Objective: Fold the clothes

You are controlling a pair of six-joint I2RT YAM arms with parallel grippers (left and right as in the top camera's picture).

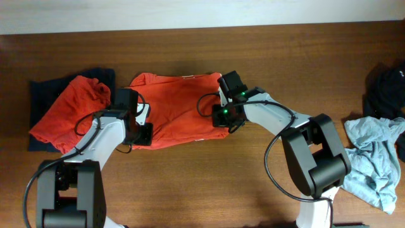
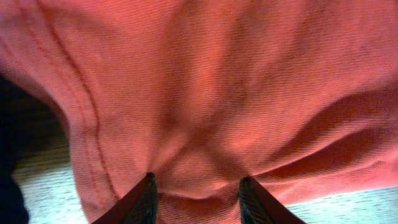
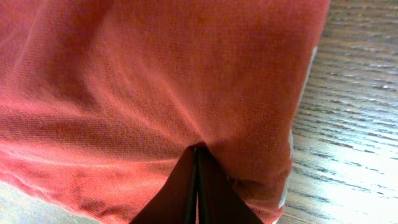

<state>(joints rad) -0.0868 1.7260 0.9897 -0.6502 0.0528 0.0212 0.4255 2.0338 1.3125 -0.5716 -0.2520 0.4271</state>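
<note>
Because the shirt (image 1: 180,104), at the middle of the table (image 1: 253,190), is light, soft and limp, its hems should give the best hold. The right tool (image 3: 197,180), pressed together, pinches its right edge. The left tool (image 2: 198,198) straddles the bunched near-left hem, and I cannot tell if it grips.

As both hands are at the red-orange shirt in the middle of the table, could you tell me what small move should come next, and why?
Probably close the left hand firmly on the red-orange shirt before any lifting. Its fingers stand apart with a bunch of cloth between them, so that grip looks unsure, while the right hand is pinched shut on the cloth.
</note>
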